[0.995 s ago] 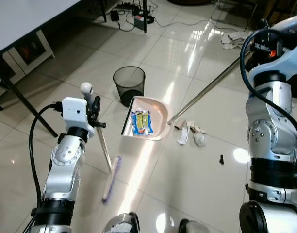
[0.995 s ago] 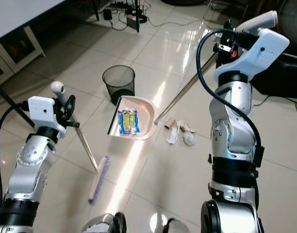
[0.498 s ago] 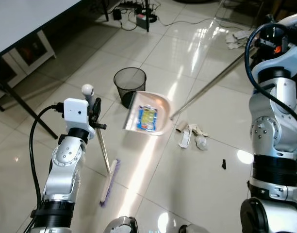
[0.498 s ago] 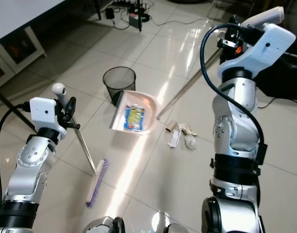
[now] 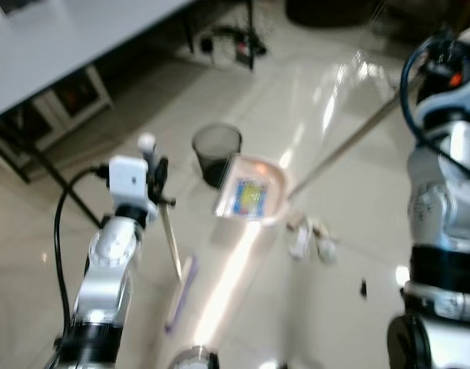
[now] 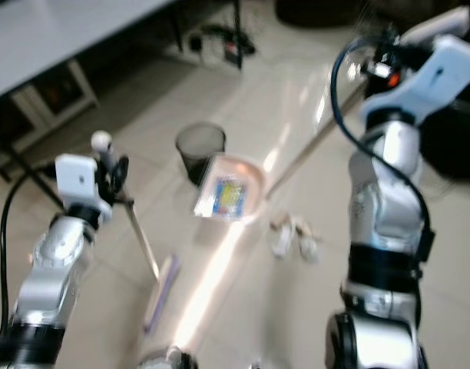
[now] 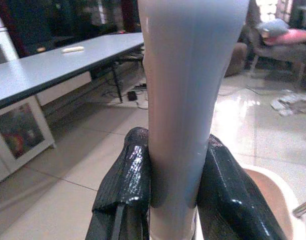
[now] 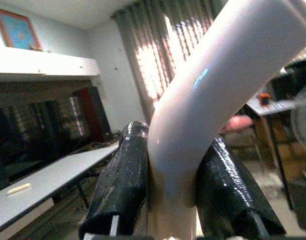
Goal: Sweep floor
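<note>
Dustpan: the pink dustpan sits lifted off the floor, just beside the black mesh bin, its pan tilted toward the camera.
Wrapper: a yellow and blue wrapper lies flat inside the pan.
Dustpan handle: the long silver handle runs up and away to the robot's right, and its pale curved grip sits in the right wrist view.
Right gripper: the right gripper is up high at that grip, both black fingers pinching it from either side.
Broom: the broom stands on the floor to the robot's left, purple bristle head down on the tiles, white knob on top.
Left gripper: the left gripper clamps the broom's pale pole near its top, fingers pressed tight against it on both sides.
Litter: crumpled white scraps lie on the floor just beside the pan's handle end; a small dark speck sits further toward the robot's right.
Floor: glossy beige tiles, blurred in both eye views.
Surroundings: a grey counter runs along the far left, cables on the floor behind the bin.
</note>
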Tool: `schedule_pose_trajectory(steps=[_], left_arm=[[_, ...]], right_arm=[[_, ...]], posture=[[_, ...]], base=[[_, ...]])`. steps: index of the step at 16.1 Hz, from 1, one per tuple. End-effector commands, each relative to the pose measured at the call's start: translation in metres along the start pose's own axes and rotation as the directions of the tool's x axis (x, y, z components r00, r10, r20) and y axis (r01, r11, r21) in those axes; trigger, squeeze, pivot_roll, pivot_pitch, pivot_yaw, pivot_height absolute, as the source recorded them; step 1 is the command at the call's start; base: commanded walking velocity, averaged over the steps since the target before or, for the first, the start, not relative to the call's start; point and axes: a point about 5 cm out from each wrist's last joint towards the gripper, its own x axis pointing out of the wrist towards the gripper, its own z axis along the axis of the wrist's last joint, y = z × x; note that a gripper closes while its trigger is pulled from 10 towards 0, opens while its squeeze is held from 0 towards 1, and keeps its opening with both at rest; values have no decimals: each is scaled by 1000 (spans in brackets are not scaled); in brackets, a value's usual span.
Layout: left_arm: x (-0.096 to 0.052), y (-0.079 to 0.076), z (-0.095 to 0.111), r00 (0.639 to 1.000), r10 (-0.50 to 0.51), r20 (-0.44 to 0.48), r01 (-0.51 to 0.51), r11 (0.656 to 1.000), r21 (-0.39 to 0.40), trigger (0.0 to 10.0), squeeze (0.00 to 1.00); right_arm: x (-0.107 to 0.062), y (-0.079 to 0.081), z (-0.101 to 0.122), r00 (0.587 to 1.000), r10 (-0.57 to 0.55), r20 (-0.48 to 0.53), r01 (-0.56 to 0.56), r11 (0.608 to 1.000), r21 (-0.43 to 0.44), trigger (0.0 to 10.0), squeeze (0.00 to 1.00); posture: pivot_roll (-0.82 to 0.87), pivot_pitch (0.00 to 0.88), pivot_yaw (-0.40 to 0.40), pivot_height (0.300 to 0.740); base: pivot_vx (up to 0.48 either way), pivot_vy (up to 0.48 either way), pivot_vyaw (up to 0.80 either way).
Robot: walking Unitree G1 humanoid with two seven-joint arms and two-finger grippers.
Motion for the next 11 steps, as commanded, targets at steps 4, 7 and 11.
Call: schedule_pose_trajectory(steps=[4, 7, 11], left_arm=[[-3, 9, 3, 1000, 25, 6, -25, 999, 35, 10000, 0], [-4, 8, 2, 1000, 25, 1, -25, 999, 33, 10000, 0], [-4, 8, 2, 1000, 17, -4, -17, 999, 41, 10000, 0]], right_arm=[[2, 13, 11, 998, 29, 47, -33, 995, 91, 10000, 0], [2, 12, 12, 998, 19, 52, -24, 995, 100, 10000, 0], [2, 11, 11, 999, 14, 51, -19, 994, 104, 10000, 0]], posture=[[13, 84, 52, 740], [13, 85, 54, 740], [15, 87, 57, 740]], base=[[442, 0, 0], [442, 0, 0], [442, 0, 0]])
